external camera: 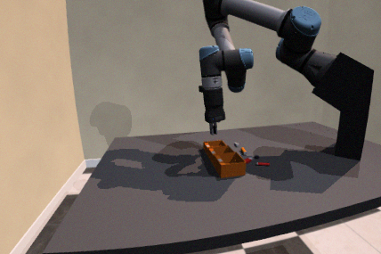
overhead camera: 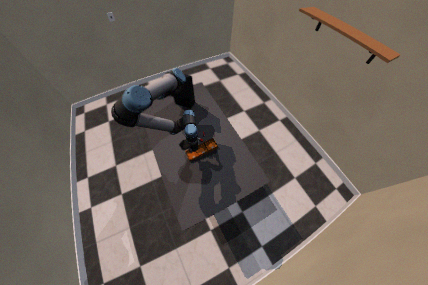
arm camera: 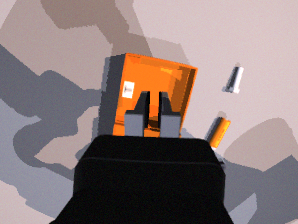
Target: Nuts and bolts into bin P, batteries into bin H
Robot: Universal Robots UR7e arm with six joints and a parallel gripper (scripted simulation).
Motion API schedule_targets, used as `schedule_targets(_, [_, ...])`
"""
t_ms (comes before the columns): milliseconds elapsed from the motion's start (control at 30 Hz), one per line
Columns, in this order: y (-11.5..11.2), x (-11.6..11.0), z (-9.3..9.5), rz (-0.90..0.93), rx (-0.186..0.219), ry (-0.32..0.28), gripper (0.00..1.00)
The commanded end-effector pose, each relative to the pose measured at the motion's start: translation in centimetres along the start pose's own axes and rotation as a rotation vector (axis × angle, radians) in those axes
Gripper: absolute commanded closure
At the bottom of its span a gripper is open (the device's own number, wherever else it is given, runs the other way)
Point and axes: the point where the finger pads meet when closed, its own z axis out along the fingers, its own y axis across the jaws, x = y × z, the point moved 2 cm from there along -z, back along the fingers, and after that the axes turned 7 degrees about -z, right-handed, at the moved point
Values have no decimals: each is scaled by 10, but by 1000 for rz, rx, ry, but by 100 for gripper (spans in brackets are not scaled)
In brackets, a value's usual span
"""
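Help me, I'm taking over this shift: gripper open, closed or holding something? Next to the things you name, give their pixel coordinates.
Gripper (external camera: 214, 133) (arm camera: 154, 102): open partway, a narrow gap between its fingers, nothing seen held.

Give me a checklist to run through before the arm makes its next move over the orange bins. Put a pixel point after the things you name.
1. Row of orange bins (overhead camera: 193, 157) (external camera: 232, 170) (arm camera: 161, 60) standing upright on the table: ok.
2. Tool (overhead camera: 194, 148) (external camera: 214, 134) (arm camera: 154, 102) above the bin rims, not touching them: ok.
3. Gap between the tool's fingers free of any held thing: ok, as far as the wrist view shows.
4. Letter on the white label (arm camera: 128, 89) readable, to confirm the bin: cannot tell.
5. Orange cylinder (external camera: 243, 150) (arm camera: 219, 133) sorted, if it is a battery: not ok, it lies outside the bins.
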Motion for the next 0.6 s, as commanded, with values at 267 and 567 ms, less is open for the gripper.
schedule_targets(267, [0, 0, 0, -256, 6, 13, 69])
schedule_targets(567, [0, 0, 0, -366, 4, 17, 69])
